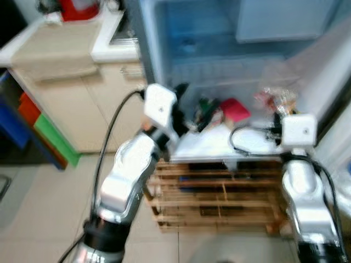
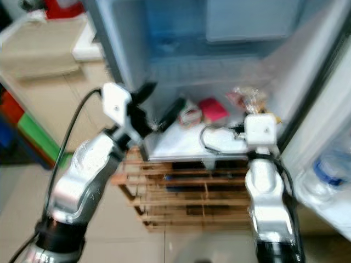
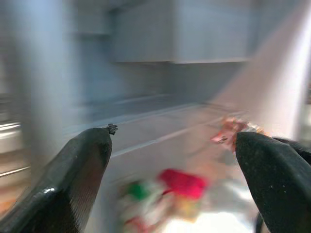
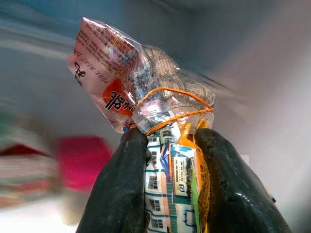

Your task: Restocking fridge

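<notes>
Right gripper (image 4: 170, 184) pinching a snack bag (image 4: 146, 97), black fingers (image 4: 119, 189) pressed against both sides of the printed lower part. Long axis of the bag in line with the fingers, tied neck with an orange rubber band just past the fingertips, crumpled clear top fanning out beyond that toward the fridge's back wall. Held off the floor of the fridge (image 1: 219, 71), at the right end of the open compartment. Right arm (image 1: 307, 197) rising almost straight up from below, forearm vertical, white wrist block at the compartment's front edge, black cable looping off to its left. To the left of the held bag, on the white compartment floor, a red packet (image 1: 235, 108) and a few blurred green and red items (image 1: 205, 112). Left gripper (image 3: 175, 179) spread wide, nothing between the fingers, aimed into the same compartment at its left end. Left arm (image 1: 129, 181) bent at the elbow, reaching up and inward. Below the fridge, a wooden crate (image 1: 219, 197); further left, a beige cabinet (image 1: 71, 93).
</notes>
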### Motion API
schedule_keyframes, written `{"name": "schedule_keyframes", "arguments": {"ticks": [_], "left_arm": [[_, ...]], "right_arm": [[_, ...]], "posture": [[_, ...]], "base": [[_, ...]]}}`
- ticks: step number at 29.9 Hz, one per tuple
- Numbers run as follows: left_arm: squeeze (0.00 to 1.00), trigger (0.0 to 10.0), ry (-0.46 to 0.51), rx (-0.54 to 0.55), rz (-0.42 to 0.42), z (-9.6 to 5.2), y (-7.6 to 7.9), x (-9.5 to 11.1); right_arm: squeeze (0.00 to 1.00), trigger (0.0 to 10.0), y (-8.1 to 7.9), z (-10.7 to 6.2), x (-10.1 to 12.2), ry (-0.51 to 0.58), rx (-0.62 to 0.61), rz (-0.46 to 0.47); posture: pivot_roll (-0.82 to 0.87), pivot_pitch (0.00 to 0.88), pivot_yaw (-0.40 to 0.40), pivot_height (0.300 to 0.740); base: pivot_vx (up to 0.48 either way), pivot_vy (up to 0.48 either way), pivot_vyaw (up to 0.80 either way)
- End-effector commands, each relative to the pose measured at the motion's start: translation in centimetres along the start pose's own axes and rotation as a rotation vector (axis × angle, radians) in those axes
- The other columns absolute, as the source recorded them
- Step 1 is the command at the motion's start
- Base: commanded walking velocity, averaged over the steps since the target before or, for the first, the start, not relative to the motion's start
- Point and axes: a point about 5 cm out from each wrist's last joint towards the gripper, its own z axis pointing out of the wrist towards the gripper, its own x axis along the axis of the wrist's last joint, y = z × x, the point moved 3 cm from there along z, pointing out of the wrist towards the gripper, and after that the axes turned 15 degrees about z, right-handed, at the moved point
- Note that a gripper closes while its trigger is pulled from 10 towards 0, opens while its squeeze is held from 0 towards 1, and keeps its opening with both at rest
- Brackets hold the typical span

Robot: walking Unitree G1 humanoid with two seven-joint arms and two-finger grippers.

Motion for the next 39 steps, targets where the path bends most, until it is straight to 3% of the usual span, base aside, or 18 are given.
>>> {"name": "schedule_keyframes", "arguments": {"ticks": [1,35,37,39], "left_arm": [[0.00,10.0,-0.004,0.019,0.013,-0.4,-0.5,0.0],[0.00,10.0,-0.001,0.018,0.015,-0.4,-0.6,0.0],[0.00,10.0,0.077,-0.035,0.071,-0.2,-0.6,1.9],[0.00,10.0,0.091,-0.042,0.080,-0.2,-0.7,2.3]], "right_arm": [[0.12,0.0,-1.2,0.2,0.8,0.034,0.039,0.013],[0.12,0.0,-1.3,0.2,0.8,0.035,0.040,0.015],[0.12,0.0,-3.9,2.2,2.6,0.108,0.119,0.037],[0.12,0.0,-4.2,2.4,2.8,0.116,0.129,0.039]], "posture": [[-0.14,0.000,0.074,0.740],[-0.14,0.000,0.074,0.740],[-0.12,0.000,0.064,0.740],[-0.12,0.000,0.063,0.740]], "base": [[0.000,0.000,0.00],[0.000,0.000,0.00],[0.480,0.000,0.00],[0.480,0.000,0.00]]}}
